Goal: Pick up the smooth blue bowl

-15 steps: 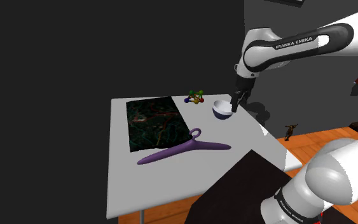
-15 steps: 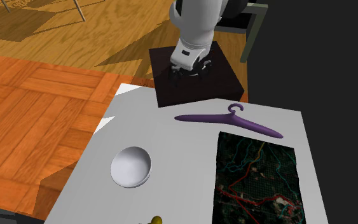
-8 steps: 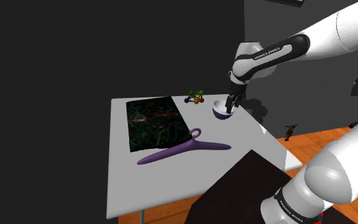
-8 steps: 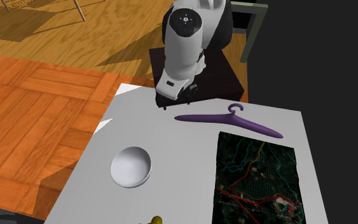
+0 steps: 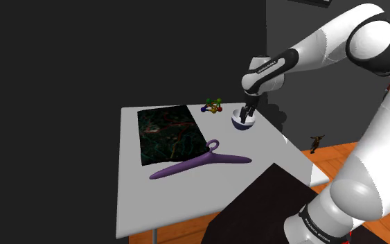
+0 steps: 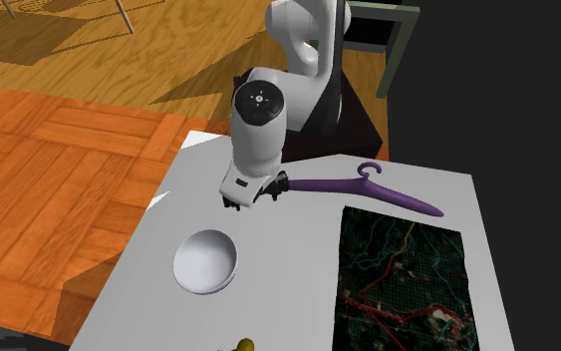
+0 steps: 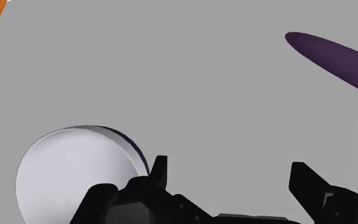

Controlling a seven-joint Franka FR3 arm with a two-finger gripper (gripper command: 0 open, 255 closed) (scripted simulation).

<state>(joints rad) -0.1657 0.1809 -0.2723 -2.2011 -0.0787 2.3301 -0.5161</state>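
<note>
Wrist view, bowl (image 7: 75,173) beside gripper (image 7: 229,167) (jaws apart)

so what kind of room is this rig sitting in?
Probably a room in a house, though I can't tell which one. It has an orange wood parquet floor and dark walls. A white table holds household things: a purple clothes hanger and a bowl.

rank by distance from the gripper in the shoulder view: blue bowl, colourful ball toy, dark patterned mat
1. Blue bowl: right by the gripper.
2. Colourful ball toy: beside the bowl, the shoulder view's left.
3. Dark patterned mat: beyond the toy, farther left.
</note>
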